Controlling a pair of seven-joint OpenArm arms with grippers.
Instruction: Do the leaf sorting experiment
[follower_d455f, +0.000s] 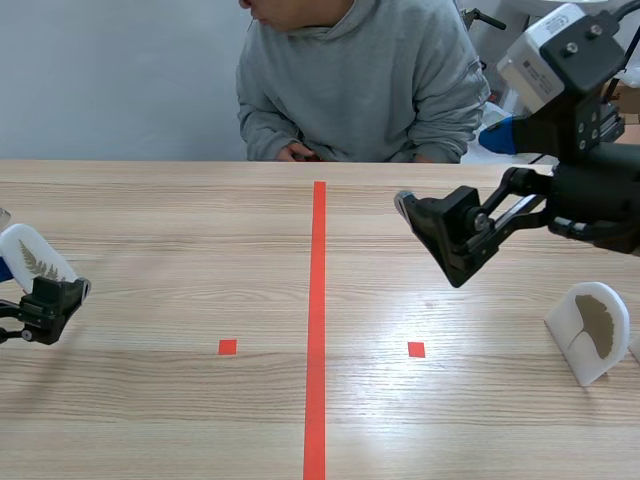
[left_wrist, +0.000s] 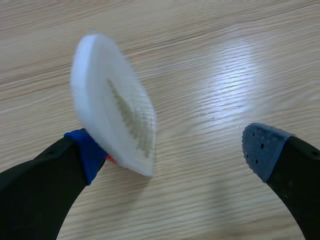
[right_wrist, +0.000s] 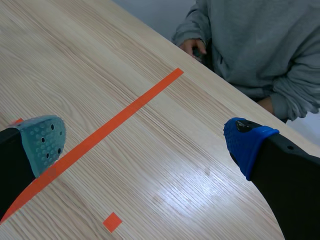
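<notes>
Left wrist view: leaf plaque (left_wrist: 112, 122) against finger of left gripper (left_wrist: 175, 151)

We note the left hand (follower_d455f: 55, 298) low at the bench's (follower_d455f: 200, 250) left edge, a white fern-leaf card (follower_d455f: 33, 257) just behind it. The right hand (follower_d455f: 432, 238) hangs raised. A ginkgo-leaf card (follower_d455f: 592, 328) stands far right.

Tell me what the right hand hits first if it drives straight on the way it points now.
Probably the bare table, close to the orange tape line. Nothing stands between the open right hand and the wood; the exact landing spot is hard to judge.
</notes>
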